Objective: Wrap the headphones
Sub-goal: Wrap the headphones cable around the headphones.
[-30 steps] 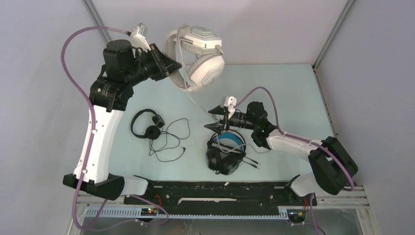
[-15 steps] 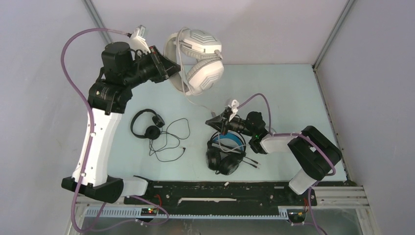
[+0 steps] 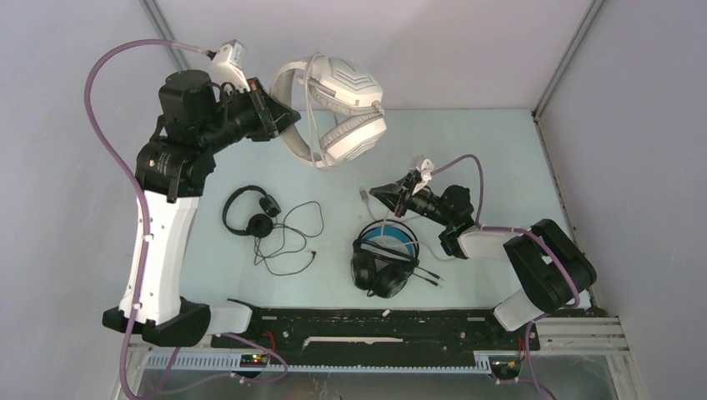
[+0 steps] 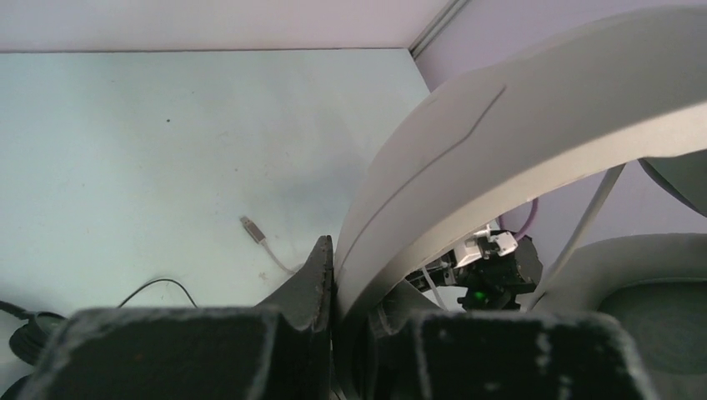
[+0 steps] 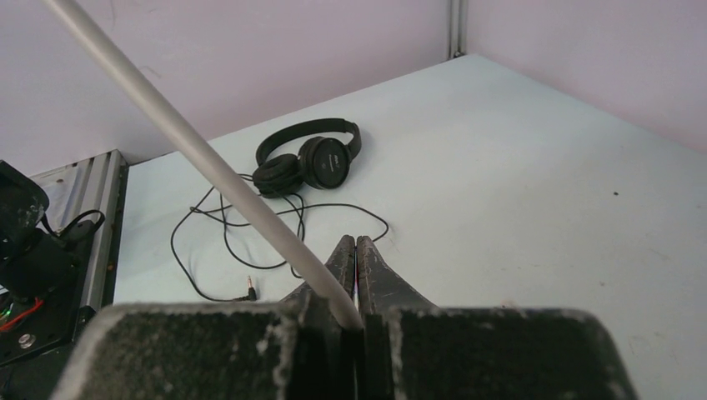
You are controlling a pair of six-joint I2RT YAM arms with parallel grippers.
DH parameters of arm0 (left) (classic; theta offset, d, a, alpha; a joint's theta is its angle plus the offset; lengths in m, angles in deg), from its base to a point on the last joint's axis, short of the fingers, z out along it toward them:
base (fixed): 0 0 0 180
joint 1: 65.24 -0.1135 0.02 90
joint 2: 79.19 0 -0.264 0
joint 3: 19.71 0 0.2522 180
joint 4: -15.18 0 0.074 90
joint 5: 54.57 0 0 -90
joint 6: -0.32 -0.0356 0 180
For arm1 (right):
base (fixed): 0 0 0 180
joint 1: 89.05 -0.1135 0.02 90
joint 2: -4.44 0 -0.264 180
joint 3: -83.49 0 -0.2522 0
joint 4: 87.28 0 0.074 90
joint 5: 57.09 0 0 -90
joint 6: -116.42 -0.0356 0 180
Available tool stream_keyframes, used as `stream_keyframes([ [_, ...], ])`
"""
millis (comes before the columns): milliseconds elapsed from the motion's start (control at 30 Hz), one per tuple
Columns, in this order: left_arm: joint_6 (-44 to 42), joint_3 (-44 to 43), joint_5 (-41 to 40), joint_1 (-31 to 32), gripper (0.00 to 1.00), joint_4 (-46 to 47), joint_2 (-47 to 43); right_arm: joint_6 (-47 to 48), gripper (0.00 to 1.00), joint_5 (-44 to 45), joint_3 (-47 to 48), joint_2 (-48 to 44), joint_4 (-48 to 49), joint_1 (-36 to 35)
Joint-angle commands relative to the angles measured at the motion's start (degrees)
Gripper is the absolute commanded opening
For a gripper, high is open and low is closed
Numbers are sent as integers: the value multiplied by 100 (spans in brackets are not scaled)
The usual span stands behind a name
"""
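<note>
Right gripper (image 3: 382, 192) has gone from spread jaws over the black pair to jaws pinched shut, and has swung a bit right and far. Right elbow has moved slightly away from the near rail (image 3: 375, 329). Left arm has tipped the white-grey headset (image 3: 342, 100) slightly toward the near side.

State now:
- Left gripper (image 3: 279, 121) is clamped on the headset's headband (image 4: 517, 125), with the band wedged between the fingers. The headset hangs in the air at the far side, left of centre, well clear of the table (image 3: 500, 158), with its cups toward the right.
- In the right wrist view, the right gripper's tips are closed on the white cable (image 5: 208, 158). The cable runs up and left out of the pinch.
- Cable plug (image 3: 363, 194) sticks out just left of the right gripper's tips. It also shows in the left wrist view (image 4: 250, 227). Cannot tell if it touches the table.

Around it:
- Bulky black pair with blue-lined headband (image 3: 383, 258) lies flat just near of the right gripper, almost under it. Its black cord trails right, toward the right arm's forearm.
- Small thin black pair (image 3: 250, 212) lies flat at centre-left. Its thin cord (image 3: 288, 237) sits in loose loops to its right and near side, between the two arms.
- That cord's jack (image 5: 248, 292) lies free on the table.
- From the right wrist, the taut white cable crosses in front of the small pair and its loops and hides part of them.
</note>
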Motion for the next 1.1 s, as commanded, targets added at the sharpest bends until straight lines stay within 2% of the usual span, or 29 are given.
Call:
stream_keyframes([
  [0,228,-193,-239,-108,0,404,-243,83,0,443,-247,-186,-53,190],
  [133,461,-81,-953,-274,0,606,-436,144,0,391,-329,-181,-105,211],
  [300,911,225,-674,-446,0,1270,-696,132,0,240,-333,-110,-174,189],
  [400,968,247,-568,-457,0,1262,-676,140,0,222,-347,-109,-140,166],
  [500,979,375,-132,-458,0,1389,-666,125,0,240,-347,-118,-75,153],
  [700,1003,1046,1372,-438,0,1904,-767,53,0,254,-215,-106,-82,339],
  [767,654,1179,1633,-341,0,1744,-802,-81,0,263,-126,-72,-103,505],
  [900,-577,1127,1531,109,0,741,-769,-361,0,293,182,-124,-397,883],
  [1067,-1388,1400,1525,607,0,305,-763,-458,0,30,1124,-432,-2312,1259],
])
